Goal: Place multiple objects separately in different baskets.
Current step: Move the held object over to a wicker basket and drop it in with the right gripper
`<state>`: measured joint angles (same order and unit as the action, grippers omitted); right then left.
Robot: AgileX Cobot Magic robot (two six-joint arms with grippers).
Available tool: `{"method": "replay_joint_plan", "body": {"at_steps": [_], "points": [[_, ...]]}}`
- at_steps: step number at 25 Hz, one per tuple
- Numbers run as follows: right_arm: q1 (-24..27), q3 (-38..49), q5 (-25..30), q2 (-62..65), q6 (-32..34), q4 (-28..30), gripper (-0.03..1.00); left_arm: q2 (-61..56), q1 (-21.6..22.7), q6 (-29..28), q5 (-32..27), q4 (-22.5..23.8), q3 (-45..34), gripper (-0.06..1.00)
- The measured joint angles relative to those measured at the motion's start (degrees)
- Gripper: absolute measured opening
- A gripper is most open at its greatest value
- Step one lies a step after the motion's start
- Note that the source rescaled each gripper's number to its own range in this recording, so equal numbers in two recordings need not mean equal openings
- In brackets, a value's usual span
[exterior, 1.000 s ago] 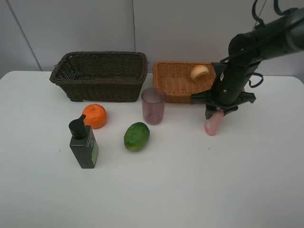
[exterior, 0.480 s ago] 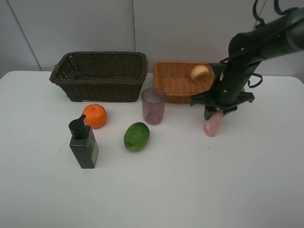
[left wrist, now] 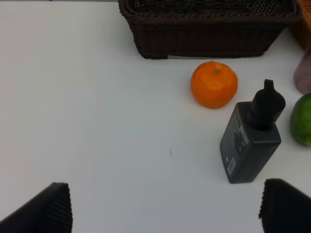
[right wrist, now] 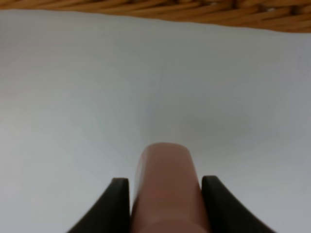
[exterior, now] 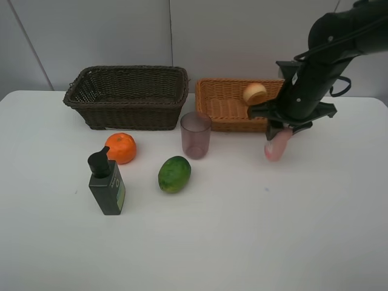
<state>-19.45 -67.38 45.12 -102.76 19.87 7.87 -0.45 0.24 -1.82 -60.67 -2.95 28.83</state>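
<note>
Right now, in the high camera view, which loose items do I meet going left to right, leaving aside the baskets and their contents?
dark green pump bottle → orange tangerine → green oval fruit → mauve cup → pink bottle in the right claw

the high camera stands in front of the white table (exterior: 254,242) and looks down across it toward the back wall, far enough off to take in the dark brown basket (exterior: 127,91) and the orange-tan basket (exterior: 225,104). the left wrist camera looks out over the left gripper (left wrist: 165,213) toward the dark basket. it shares the tangerine (left wrist: 214,84), the pump bottle (left wrist: 250,141) and the edge of the green fruit (left wrist: 302,119) with the high view. the right wrist camera sits very close, looking along the pink bottle (right wrist: 167,189) in the right gripper (right wrist: 166,196) at the table and a strip of the orange-tan basket.
</note>
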Motion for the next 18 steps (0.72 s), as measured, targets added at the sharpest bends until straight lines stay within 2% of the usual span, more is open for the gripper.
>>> {"method": "replay_joint_plan", "body": {"at_steps": [9, 14, 18], "points": [[0.0, -1.46, 4.33, 6.92, -3.26, 0.0, 0.01, 0.0, 0.0, 0.0, 0.0, 0.0, 0.0, 1.0], [-1.67, -8.07, 6.74, 7.75, -5.78, 0.0, 0.01, 0.0, 0.0, 0.0, 0.0, 0.0, 0.0, 1.0], [-4.44, -14.67, 6.52, 7.75, -7.56, -0.21, 0.01, 0.0, 0.0, 0.0, 0.0, 0.0, 0.0, 1.0]]}}
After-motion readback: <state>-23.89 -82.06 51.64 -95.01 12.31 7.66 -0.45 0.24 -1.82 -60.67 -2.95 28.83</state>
